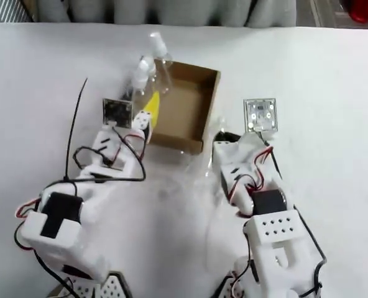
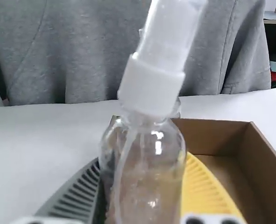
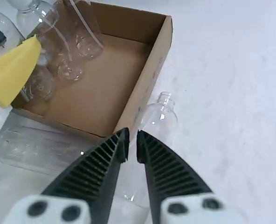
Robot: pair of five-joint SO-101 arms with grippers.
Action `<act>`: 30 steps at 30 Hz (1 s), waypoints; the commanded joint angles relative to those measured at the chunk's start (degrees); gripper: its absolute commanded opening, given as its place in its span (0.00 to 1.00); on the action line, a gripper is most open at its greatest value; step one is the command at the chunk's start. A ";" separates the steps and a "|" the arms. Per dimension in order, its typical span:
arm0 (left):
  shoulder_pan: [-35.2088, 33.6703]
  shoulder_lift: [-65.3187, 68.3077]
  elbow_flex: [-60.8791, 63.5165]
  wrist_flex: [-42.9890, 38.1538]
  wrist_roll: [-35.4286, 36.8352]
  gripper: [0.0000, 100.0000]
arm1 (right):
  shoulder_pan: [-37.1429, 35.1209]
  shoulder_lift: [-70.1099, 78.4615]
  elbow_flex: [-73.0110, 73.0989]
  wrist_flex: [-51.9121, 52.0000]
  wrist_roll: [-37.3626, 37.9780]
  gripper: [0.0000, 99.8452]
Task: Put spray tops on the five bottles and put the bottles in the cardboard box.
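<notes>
while left gripper [image 2: 144,161] clamps a spray-topped bottle [image 2: 145,135], right gripper [image 3: 132,136] sits closed, empty. uncapped bottle [image 3: 159,119] lies just beside cardboard box [image 3: 149,74].

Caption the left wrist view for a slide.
Left claw grips a spray-topped bottle, cardboard box just beyond it.

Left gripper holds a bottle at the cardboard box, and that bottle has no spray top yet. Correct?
Not quite. The bottle held in the left gripper at the cardboard box already has a white spray top on it, as the left wrist view shows.
</notes>
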State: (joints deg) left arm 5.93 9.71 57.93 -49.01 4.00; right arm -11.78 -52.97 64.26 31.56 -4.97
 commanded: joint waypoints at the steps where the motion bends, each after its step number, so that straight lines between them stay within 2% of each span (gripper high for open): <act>1: -1.89 -0.84 -0.44 0.09 0.44 0.14 | 0.57 -1.01 -0.70 -1.19 -0.53 0.02; 9: -3.12 -0.57 -0.26 0.09 0.44 0.15 | 0.57 -1.01 -0.70 -1.19 -0.53 0.02; 16: -3.12 -0.75 0.53 2.90 0.79 0.33 | 0.57 -1.01 -0.70 -1.19 -0.53 0.02; 30: -4.35 -0.84 0.62 3.43 0.79 0.34 | 0.57 -0.92 -0.70 -1.19 -0.53 0.02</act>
State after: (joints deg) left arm 2.15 9.71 58.99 -45.32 4.00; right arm -11.78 -52.97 64.26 31.56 -4.97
